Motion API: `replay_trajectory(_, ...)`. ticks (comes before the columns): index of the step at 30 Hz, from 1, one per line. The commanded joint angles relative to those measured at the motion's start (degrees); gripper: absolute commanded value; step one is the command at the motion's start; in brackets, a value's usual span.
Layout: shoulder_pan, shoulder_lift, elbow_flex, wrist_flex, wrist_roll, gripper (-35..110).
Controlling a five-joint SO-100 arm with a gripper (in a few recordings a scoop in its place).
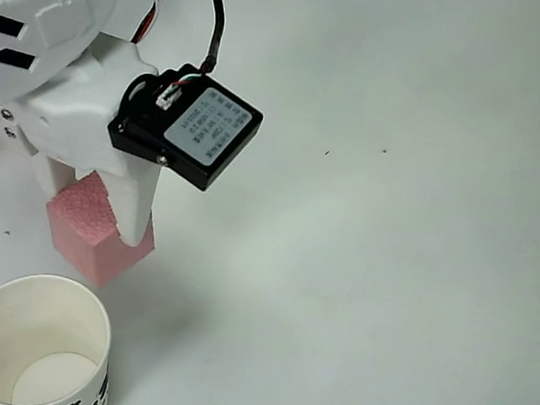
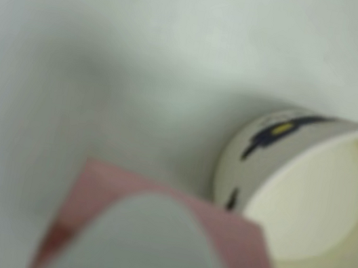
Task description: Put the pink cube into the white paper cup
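- Pink cube (image 1: pixel 90 228): salmon-coloured foam block with a grainy matte face, sitting on the white table (image 1: pixel 378 270) at lower left of the overhead view, just above the white paper cup (image 1: pixel 34 343) and apart from it by a narrow strip of table.
- Gripper (image 1: pixel 97 210): white fingers come down over the cube, one on its left side and one across its front right face. They appear clamped on the block, with the cube wedged between them. Whether it is lifted off the table or resting on it cannot be told.
- Wrist view is blurred: a pale finger (image 2: pixel 145 252) lies across the pink cube (image 2: pixel 248 256), with the cup's open mouth (image 2: pixel 312 198) just beyond to the right, dark printed marks on its outer wall.
- Handling, as judged: foam of this kind looks very light and soft. It should give under a squeeze rather than slip, and the matte grain should offer good friction. Nothing fragile here, though a hard pinch may dent it.
- Best hold, as judged: opposite flat faces near mid-height, square-on, so the block does not twist.
- Cup: empty and upright, plain white inside. It looks light and easily tipped if a finger clips the rolled rim.
- Cube looks narrower than the cup's mouth, so a drop from above the centre should clear it.
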Motion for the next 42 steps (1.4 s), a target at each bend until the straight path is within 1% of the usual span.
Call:
replay_trajectory(1,2.81,5.54,-0.62,-0.53,-1.49,19)
replay_trajectory(12,7.21,1.41,-0.97,-2.81,-4.22,19)
replay_trajectory(27,12.66,-3.96,-5.27,-3.25,-8.09,20)
replay_trajectory(42,9.67,-2.46,-14.85,-1.67,-6.94,20)
